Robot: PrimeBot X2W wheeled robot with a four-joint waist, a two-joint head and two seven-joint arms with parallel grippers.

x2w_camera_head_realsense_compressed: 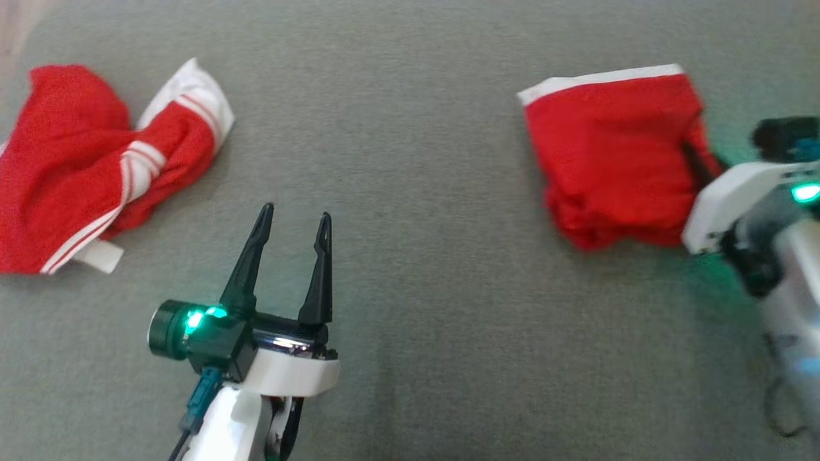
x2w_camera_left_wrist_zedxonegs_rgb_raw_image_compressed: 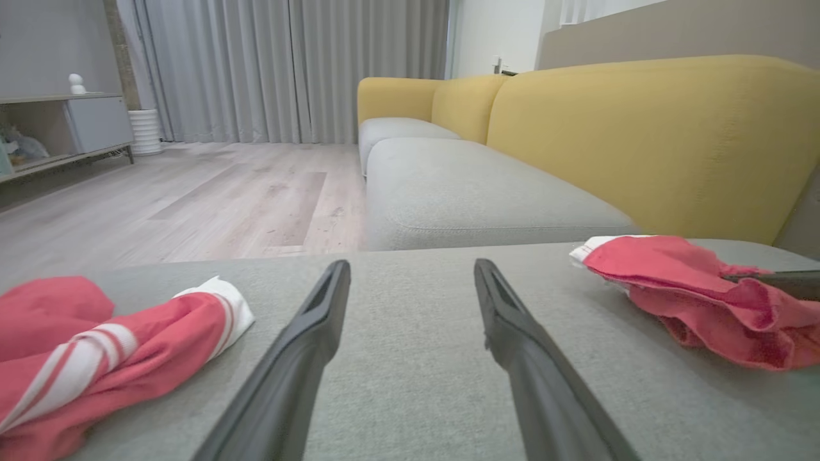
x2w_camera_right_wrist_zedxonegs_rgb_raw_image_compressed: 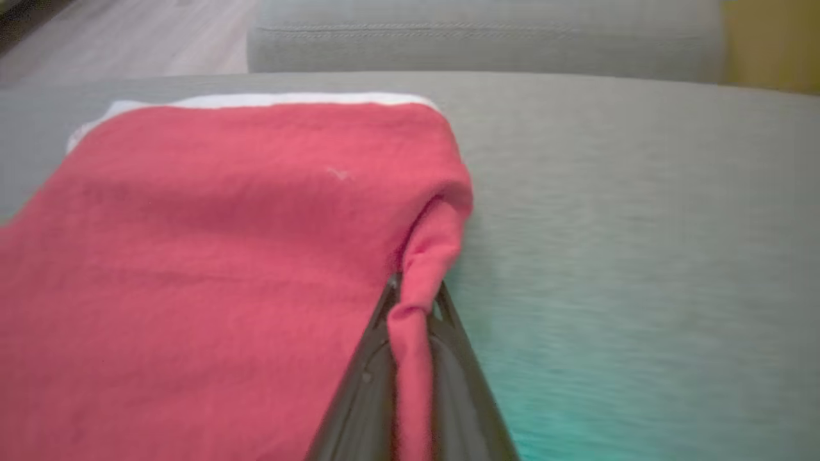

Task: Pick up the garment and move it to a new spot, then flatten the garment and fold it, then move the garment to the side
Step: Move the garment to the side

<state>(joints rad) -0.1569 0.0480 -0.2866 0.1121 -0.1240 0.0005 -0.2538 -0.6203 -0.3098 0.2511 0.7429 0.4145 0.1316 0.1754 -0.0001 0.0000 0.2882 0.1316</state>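
Head view showed a grey cushion (x2w_camera_head_realsense_compressed: 410, 128) carrying two red pieces. The folded garment (x2w_camera_head_realsense_compressed: 608, 147), white band along its far side, lay toward the cushion's right edge. A crumpled striped garment (x2w_camera_head_realsense_compressed: 96, 166) sat well apart at the left edge.

The right hand (x2w_camera_right_wrist_zedxonegs_rgb_raw_image_compressed: 415, 301) was clamped on a pinch of red cloth at the folded garment's right side, fabric bunched between the dark fingers. The left hand (x2w_camera_head_realsense_compressed: 296, 221) hung over bare cushion near the front edge, between the two pieces, its fingers apart and holding nothing.

The knit looked light, soft and limp, so the stacked layers would likely slip and spill open if hauled by one thin pinch. A grip through every layer at the folded side, or a low drag across the cushion, seemed the safer hold.
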